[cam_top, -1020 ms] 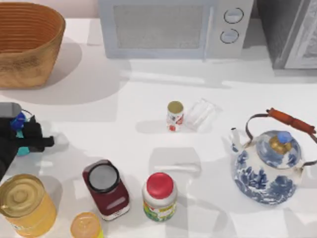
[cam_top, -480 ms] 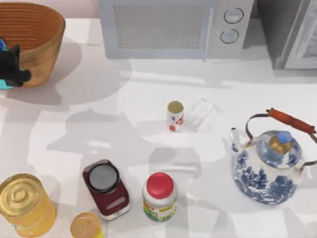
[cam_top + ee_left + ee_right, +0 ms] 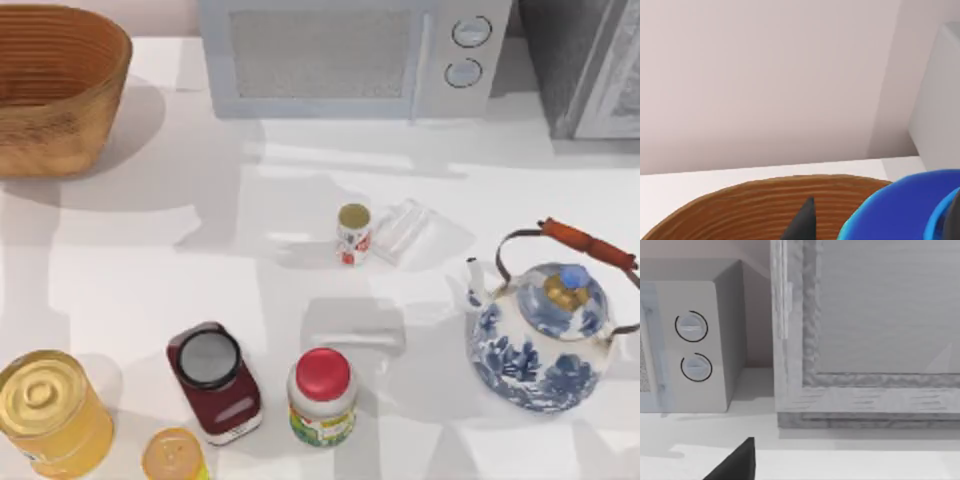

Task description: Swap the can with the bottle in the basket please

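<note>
The small white and red can [image 3: 353, 235] with a gold top stands upright mid-table. The orange-brown wicker basket [image 3: 55, 110] sits at the far left corner, with nothing showing inside it in the top view. In the left wrist view my left gripper [image 3: 880, 222] is shut on the bottle [image 3: 900, 200], whose blue shoulder shows between two dark fingertips [image 3: 804, 222], close to the basket's ribbed wall [image 3: 740, 210]. A dark piece of my right gripper [image 3: 737, 465] appears in the right wrist view, facing the microwave's side.
A microwave [image 3: 350, 55] stands along the back edge. A clear plastic packet [image 3: 405, 230] lies beside the can. A blue-and-white teapot [image 3: 545, 335] stands at the right. Along the front are a yellow-gold tin [image 3: 50, 410], dark red jar [image 3: 213, 380], red-capped jar [image 3: 322, 397] and small yellow jar [image 3: 173, 455].
My left gripper carried the bottle from the front left up to the basket's side, then left the top view past its left edge. The can and jars have not moved.
</note>
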You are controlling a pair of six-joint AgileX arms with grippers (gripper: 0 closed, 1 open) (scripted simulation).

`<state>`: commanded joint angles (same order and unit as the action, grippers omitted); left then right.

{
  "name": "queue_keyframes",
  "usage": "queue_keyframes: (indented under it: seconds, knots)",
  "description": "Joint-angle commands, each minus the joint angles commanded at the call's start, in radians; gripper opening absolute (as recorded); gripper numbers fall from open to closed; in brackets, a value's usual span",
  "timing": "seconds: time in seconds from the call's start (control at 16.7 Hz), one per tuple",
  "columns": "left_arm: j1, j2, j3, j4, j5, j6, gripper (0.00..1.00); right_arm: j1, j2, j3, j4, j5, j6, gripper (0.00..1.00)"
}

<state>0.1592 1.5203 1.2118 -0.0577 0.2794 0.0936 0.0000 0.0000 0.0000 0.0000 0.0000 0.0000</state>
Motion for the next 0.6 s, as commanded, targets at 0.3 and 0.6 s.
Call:
queue_keyframes:
  seconds: [0.3,0.6]
  knots:
    - [-0.006,0.138,0.225,-0.143,-0.087,-0.028,0.00,0.000,0.000,0.000,0.000,0.000,0.000,1.00]
    - [-0.010,0.170,0.263,-0.164,-0.109,-0.039,0.00,0.000,0.000,0.000,0.000,0.000,0.000,1.00]
